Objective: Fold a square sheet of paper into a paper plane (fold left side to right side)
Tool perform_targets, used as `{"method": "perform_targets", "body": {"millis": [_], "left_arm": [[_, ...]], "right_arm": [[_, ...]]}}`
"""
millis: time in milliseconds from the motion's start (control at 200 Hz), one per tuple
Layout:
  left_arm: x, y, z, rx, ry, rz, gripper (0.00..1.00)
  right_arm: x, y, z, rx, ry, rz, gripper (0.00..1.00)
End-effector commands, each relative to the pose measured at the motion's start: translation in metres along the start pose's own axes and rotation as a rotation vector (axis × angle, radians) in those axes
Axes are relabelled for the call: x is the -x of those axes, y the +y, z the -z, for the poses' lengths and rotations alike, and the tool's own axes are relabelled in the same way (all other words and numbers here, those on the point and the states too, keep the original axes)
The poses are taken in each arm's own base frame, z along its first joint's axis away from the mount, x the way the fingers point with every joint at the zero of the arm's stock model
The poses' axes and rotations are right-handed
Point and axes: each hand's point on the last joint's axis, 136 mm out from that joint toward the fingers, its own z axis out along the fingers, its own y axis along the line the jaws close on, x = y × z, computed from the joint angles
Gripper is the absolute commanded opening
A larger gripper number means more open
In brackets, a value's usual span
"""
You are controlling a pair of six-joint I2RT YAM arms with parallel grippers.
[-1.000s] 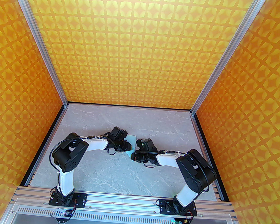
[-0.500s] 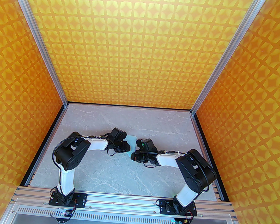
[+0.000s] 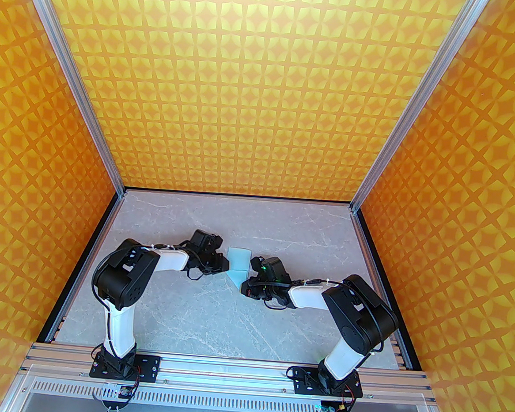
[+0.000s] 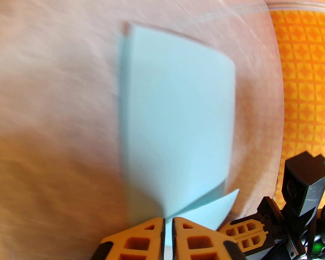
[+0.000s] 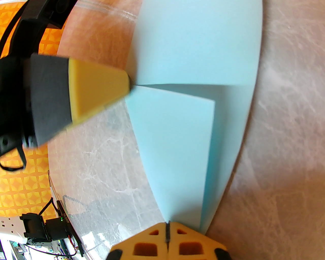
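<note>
Likely mid-fold: right gripper (image 5: 167, 226), jaws closed, steadies the square sheet of paper (image 5: 198, 50); left gripper (image 4: 168, 222), jaws narrow, grip unclear, should sweep the left flap rightward.

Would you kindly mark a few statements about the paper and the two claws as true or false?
1. The square sheet of paper lies on the marble-look table between the left claw and the right claw. True.
2. The right claw stands wide open. False: it is shut, at the sheet's near tip.
3. The sheet is a flat, unfolded square. False: it shows a crease and overlapping flaps.
4. The left claw's fingertip meets the sheet's edge at the crease. True.
</note>
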Motion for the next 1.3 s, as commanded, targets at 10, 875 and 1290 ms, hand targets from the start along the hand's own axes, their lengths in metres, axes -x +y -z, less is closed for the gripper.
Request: {"method": "perform_targets", "body": {"millis": [10,875,1290], "left_arm": [[0.005,0.047,0.005,0.141,-0.008,0.032,0.14],[-0.02,-0.016,-0.025,0.053,0.051,-0.031,0.13],[-0.028,-0.009,-0.027,0.079,0.077,0.0,0.13]], "right_arm": [[-0.048,-0.048,-0.002,-0.163,0.131,-0.108,0.0],[-0.031,-0.031,0.003,-0.145,0.114,-0.075,0.0],[0.019,0.02,0.003,-0.062,0.073,-0.011,0.0]]}}
